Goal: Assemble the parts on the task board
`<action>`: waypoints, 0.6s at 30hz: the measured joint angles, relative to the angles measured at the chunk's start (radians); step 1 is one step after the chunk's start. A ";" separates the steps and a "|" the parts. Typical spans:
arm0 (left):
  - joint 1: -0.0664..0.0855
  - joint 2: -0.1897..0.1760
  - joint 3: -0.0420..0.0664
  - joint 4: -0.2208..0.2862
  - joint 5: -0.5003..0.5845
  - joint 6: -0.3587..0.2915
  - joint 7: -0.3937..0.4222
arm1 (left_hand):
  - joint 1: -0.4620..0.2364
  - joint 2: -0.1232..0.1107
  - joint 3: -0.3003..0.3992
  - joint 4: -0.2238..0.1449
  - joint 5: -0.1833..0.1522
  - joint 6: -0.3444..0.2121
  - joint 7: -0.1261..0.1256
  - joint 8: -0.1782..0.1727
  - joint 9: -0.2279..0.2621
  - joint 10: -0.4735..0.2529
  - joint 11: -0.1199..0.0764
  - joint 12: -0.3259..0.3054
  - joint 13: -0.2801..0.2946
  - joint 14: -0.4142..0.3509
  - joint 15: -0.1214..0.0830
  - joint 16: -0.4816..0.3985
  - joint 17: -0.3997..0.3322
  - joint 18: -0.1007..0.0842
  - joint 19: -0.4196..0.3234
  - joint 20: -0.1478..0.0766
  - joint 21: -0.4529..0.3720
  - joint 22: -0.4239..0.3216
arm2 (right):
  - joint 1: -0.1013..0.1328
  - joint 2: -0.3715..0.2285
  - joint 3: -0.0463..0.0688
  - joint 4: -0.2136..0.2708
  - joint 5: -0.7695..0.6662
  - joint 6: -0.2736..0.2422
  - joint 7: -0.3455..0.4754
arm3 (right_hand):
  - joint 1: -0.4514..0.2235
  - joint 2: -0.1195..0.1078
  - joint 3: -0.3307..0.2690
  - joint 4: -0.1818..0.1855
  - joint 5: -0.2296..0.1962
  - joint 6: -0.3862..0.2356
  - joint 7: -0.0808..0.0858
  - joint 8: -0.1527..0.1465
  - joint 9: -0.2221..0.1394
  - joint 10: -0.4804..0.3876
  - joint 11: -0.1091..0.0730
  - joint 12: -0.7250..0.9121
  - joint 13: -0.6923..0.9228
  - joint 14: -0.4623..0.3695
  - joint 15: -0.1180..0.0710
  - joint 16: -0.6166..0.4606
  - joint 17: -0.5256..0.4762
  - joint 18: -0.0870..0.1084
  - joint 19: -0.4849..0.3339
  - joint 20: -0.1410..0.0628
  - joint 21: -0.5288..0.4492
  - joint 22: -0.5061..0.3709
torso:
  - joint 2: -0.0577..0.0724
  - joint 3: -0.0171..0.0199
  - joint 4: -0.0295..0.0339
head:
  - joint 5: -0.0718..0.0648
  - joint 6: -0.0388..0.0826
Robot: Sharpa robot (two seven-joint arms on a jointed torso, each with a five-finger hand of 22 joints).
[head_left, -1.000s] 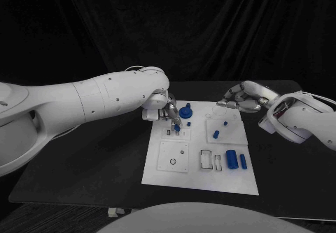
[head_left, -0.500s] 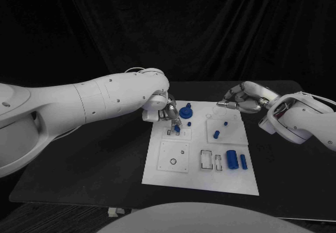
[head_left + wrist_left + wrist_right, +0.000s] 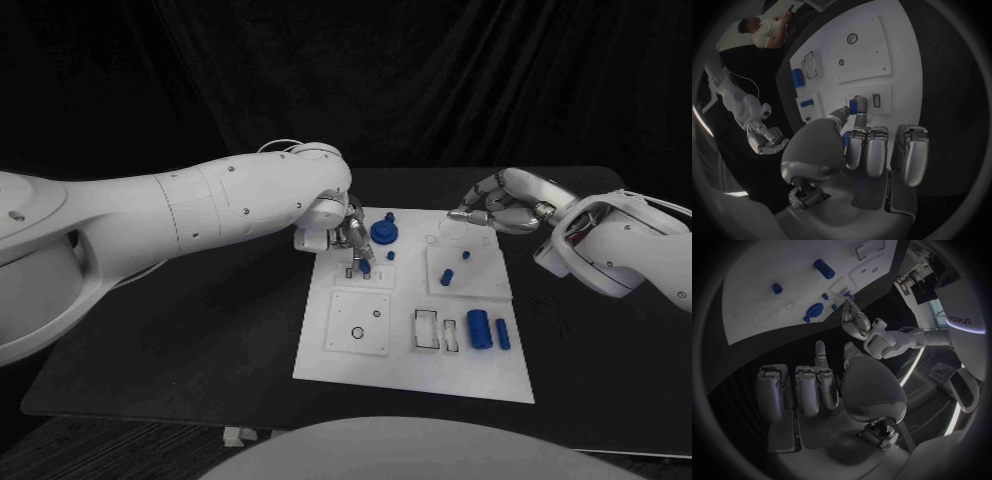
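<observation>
The white task board point(image 3: 418, 360) lies in the middle of the black table. My left hand point(image 3: 340, 234) hovers over the board's far left corner and pinches a small blue part point(image 3: 364, 265) between thumb and a finger, just above a slotted insert point(image 3: 364, 275). The left wrist view shows the same blue part point(image 3: 854, 106) at the fingertips point(image 3: 859, 100), close over the board point(image 3: 873, 45). My right hand point(image 3: 498, 206) hangs over the board's far right corner with fingers curled in and nothing in them. A blue round knob point(image 3: 382, 231) stands beside the left hand.
More blue parts are on the board: a peg point(image 3: 446, 276), a thick cylinder point(image 3: 477, 327) and a slim one point(image 3: 500, 334) near an outlined rectangular slot point(image 3: 426, 329). A square insert with a ring point(image 3: 358, 322) sits at the board's left. Black table surrounds the board.
My left hand has held the small blue part still above the slotted insert. The right hand has stayed where it was.
</observation>
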 measured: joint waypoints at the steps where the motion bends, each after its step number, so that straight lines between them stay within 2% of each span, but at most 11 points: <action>1: 0.000 0.000 0.000 0.000 -0.005 0.000 0.000 | 0.000 0.000 0.001 -0.001 0.000 0.000 0.000 0.003 0.002 0.000 0.000 0.000 0.000 0.000 0.000 0.000 0.000 0.000 0.000 0.000 0.000 0.000 | 0.000 0.000 0.000 0.000 0.000 0.000 0.000 | 0.000 0.000 0.000 0.000 0.000 0.000 0.000 0.000 0.000 0.000 0.000 0.000 0.000 0.000 0.000 0.000 0.000 0.000 0.000 0.000 0.000 0.000 | 0.000 0.0000 0.0000 | 0.000 0.000; 18: -0.003 0.018 0.000 0.002 -0.052 0.001 0.000 | -0.009 -0.009 0.014 -0.008 0.007 0.017 -0.005 0.017 0.027 0.000 0.000 0.000 0.000 0.000 0.000 0.000 0.000 0.000 0.000 0.000 0.000 0.000 | -0.001 0.004 0.000 -0.003 0.000 0.003 0.000 | 0.000 0.000 0.000 0.000 0.004 -0.004 0.004 0.000 0.000 0.000 0.000 0.000 0.000 0.000 0.000 0.000 0.000 0.000 0.000 0.000 0.000 0.000 | 0.000 0.0007 0.0000 | 0.003 0.000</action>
